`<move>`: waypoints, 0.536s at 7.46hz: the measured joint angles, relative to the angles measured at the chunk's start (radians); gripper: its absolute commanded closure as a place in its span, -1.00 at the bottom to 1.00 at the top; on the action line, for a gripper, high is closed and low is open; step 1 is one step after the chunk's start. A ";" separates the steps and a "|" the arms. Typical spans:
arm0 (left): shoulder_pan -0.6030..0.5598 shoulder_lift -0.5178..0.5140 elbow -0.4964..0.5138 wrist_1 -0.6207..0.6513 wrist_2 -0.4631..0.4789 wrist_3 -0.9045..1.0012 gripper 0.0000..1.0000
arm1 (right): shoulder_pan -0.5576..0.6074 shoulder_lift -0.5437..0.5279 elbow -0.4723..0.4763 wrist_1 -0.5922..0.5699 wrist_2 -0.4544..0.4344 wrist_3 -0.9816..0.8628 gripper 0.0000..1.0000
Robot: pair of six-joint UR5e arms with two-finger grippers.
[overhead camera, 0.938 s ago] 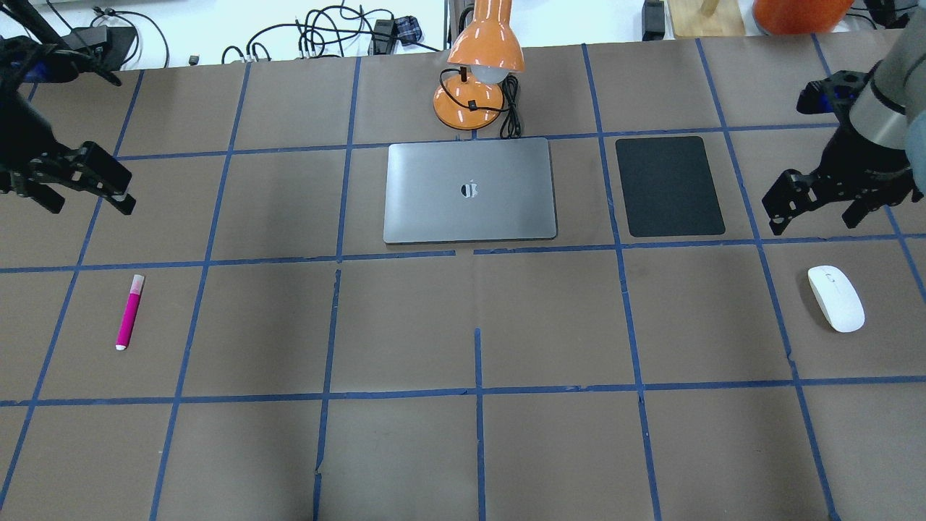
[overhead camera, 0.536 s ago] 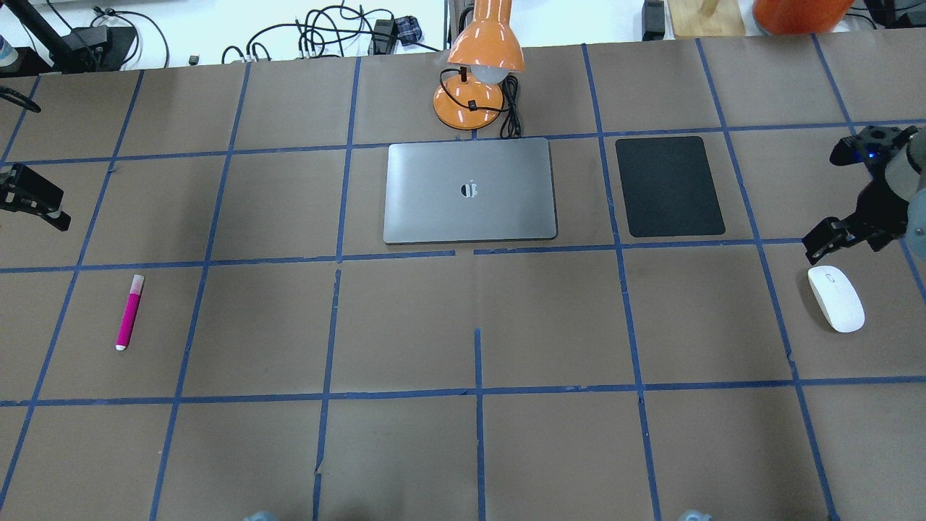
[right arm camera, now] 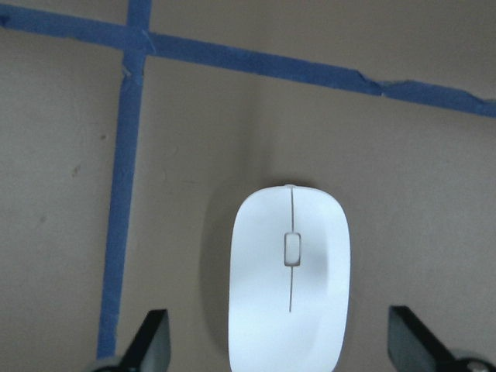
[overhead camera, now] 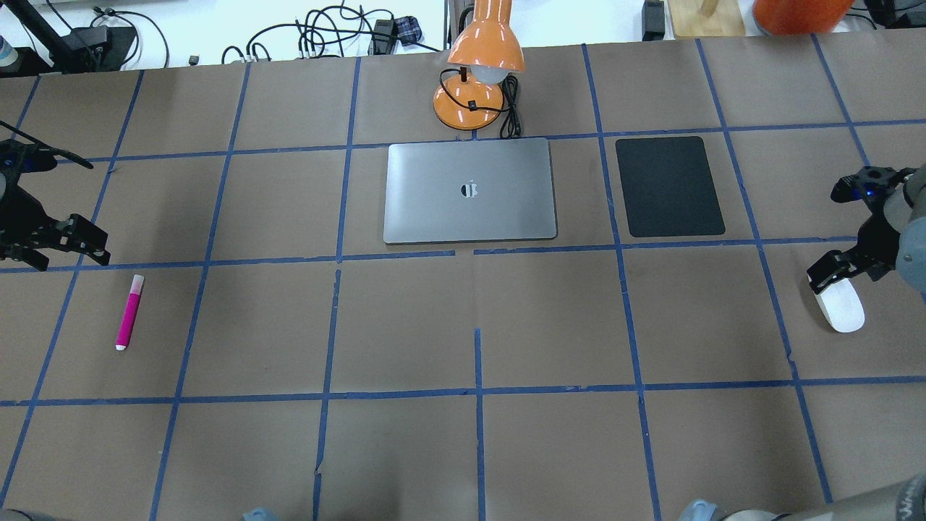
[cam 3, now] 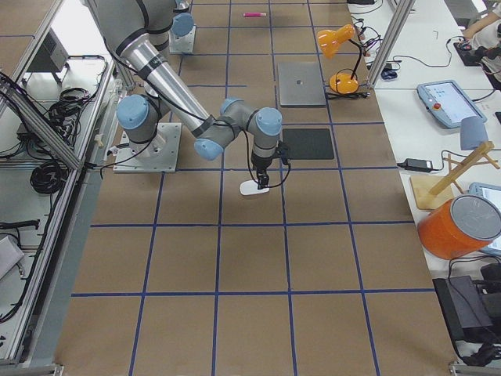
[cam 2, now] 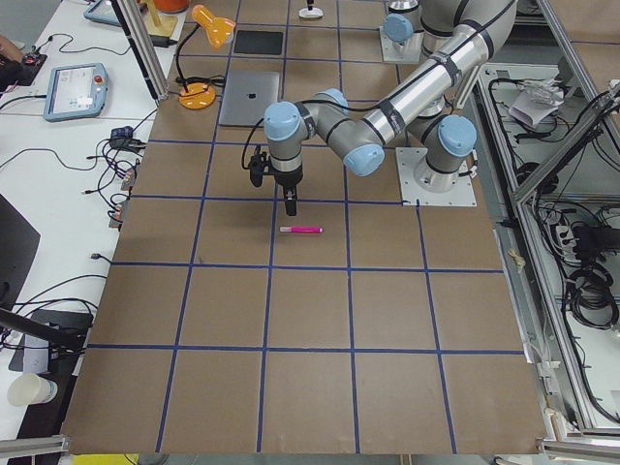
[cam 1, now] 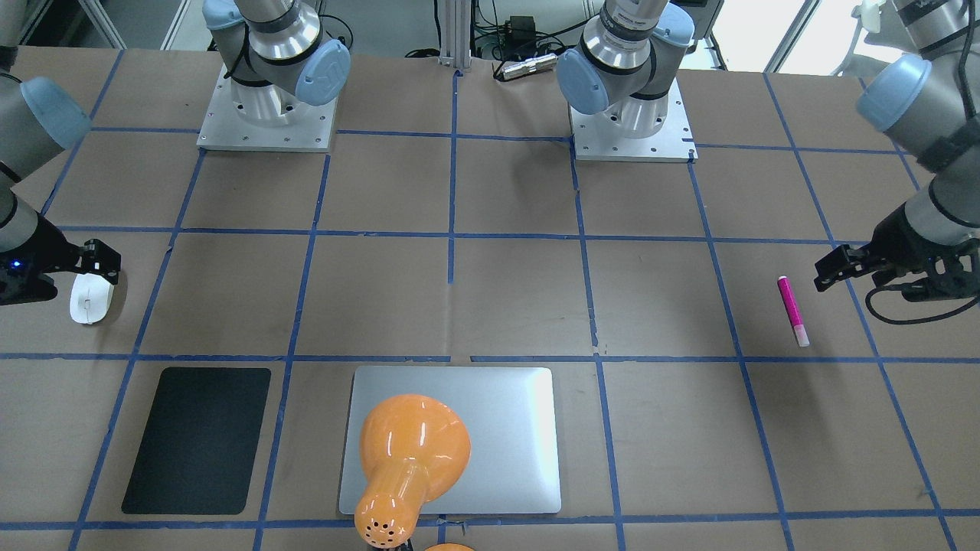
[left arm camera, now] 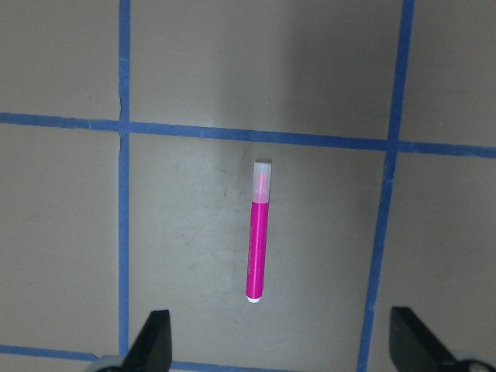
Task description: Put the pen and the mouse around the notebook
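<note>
Hovering pre-grasp: L gripper (left arm camera: 283, 345) spread over pen (left arm camera: 258, 232) nr tabletop's (overhead camera: 477, 449) left edge, R gripper (right arm camera: 283, 341) spread over mouse (right arm camera: 291, 279) nr right edge; next likely: lower, pinch both.

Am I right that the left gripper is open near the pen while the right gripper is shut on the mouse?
Not quite: the right gripper is open, not shut on the mouse. The right wrist view shows its fingers spread wide on either side, clear of it. The left gripper is indeed open near the pen.
</note>
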 measured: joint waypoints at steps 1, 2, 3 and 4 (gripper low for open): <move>0.000 -0.024 -0.029 0.050 -0.003 0.001 -1.00 | -0.009 0.020 0.004 -0.014 -0.002 0.000 -1.00; 0.000 -0.046 -0.045 0.081 -0.003 -0.001 -1.00 | -0.013 0.029 0.009 -0.022 -0.004 0.006 -1.00; 0.000 -0.071 -0.053 0.102 -0.001 -0.006 -0.98 | -0.015 0.033 0.020 -0.026 -0.005 0.025 -1.00; 0.001 -0.097 -0.056 0.115 0.001 -0.023 -0.88 | -0.015 0.036 0.032 -0.034 -0.011 0.047 -0.93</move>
